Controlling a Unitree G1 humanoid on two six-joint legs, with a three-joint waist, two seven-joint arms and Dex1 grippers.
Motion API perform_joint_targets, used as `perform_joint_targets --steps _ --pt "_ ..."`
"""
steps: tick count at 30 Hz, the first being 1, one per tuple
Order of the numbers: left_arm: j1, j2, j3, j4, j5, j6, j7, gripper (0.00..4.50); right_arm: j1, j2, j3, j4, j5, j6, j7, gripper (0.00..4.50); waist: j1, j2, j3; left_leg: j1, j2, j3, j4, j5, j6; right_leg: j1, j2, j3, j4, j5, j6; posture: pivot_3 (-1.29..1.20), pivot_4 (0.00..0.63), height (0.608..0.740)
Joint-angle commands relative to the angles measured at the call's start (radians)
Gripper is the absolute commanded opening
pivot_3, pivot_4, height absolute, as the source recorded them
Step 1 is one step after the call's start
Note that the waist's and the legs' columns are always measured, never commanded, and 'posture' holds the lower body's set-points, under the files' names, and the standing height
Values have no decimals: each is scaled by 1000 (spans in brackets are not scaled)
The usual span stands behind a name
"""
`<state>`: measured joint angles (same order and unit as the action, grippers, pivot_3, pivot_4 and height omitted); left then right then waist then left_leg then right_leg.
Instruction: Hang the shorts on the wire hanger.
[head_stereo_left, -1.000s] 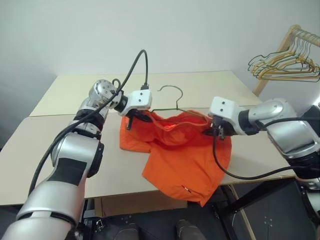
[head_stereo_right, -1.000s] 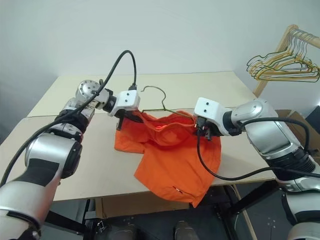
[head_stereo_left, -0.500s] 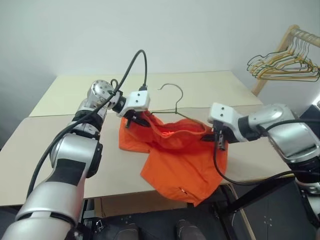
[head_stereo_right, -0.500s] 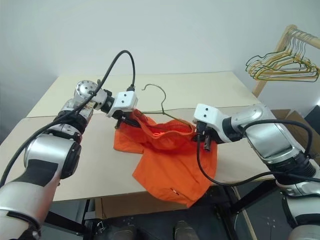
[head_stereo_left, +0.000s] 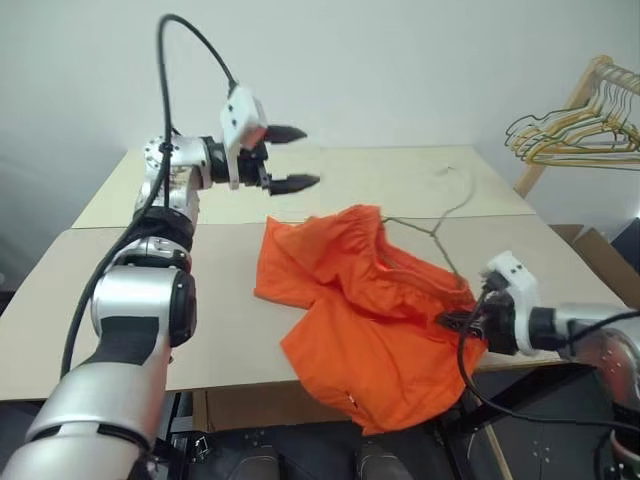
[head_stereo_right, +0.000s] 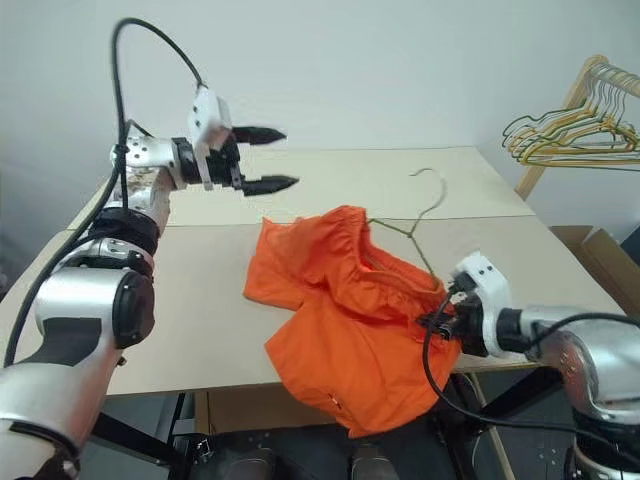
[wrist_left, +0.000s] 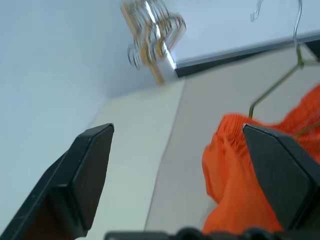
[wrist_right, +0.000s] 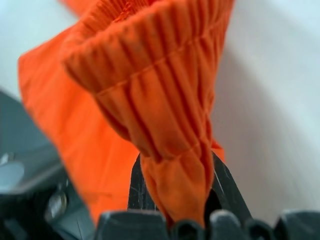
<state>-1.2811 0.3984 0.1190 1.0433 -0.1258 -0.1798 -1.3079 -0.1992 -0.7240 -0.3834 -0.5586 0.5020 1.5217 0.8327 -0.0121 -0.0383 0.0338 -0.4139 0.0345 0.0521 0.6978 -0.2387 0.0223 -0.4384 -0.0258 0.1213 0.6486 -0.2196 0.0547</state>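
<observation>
Lifted off the shorts (head_stereo_left: 370, 300), the left end effector (head_stereo_left: 290, 157) is now held wide open above the table (head_stereo_left: 110, 290), well apart from them. The waistband is pinched in the right end effector (head_stereo_left: 462, 322) at the table's near edge, with the wire hanger (head_stereo_left: 432, 222) inside the shorts.

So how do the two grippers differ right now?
The left gripper is open and empty, raised above the table; the right gripper is shut on the shorts waistband, low at the table's near edge. The left is clear of the shorts; the right touches them. Both have black fingers.

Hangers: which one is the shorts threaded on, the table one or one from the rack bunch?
The thin dark wire hanger held up above the table, its lower part inside the orange shorts. The bunched hangers hang apart.
</observation>
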Motion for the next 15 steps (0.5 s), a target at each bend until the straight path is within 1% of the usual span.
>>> perform_joint_targets --steps 1,4,7,9,12,15 --pt "117 -47 17 -310 -121 177 45 4463 32 34 -201 -83 19 84 -71 0 -2 1 -1 0 0 0 0 0 0 0 0 0 0 0 0 -23 0 740" --pt "257 -82 3 -633 -220 376 111 4463 97 58 -341 -86 40 93 -141 0 -7 1 -1 2 0 0 0 0 0 2 0 1 0 0 0 -40 0 740" --pt "336 -95 -4 -838 -294 516 179 4463 126 64 -443 -66 91 93 -211 0 -19 1 -1 2 0 0 -1 0 0 1 0 1 0 1 -1 -55 0 740" --pt "362 -100 0 -923 -338 583 223 4463 133 52 -494 -51 125 93 -261 0 -33 1 -1 4 0 0 -1 0 0 2 0 1 0 0 0 -64 0 740" --pt "377 -109 13 -990 -394 657 290 4463 131 22 -516 -51 125 93 -357 0 -48 6 -4 15 0 0 -4 0 0 14 0 1 -3 -1 1 -68 0 740" --pt "393 -111 13 -1038 -430 688 334 4463 56 20 -568 32 155 93 -490 0 -62 8 -5 19 0 0 -6 -1 0 17 0 1 -4 -3 1 -65 0 740"
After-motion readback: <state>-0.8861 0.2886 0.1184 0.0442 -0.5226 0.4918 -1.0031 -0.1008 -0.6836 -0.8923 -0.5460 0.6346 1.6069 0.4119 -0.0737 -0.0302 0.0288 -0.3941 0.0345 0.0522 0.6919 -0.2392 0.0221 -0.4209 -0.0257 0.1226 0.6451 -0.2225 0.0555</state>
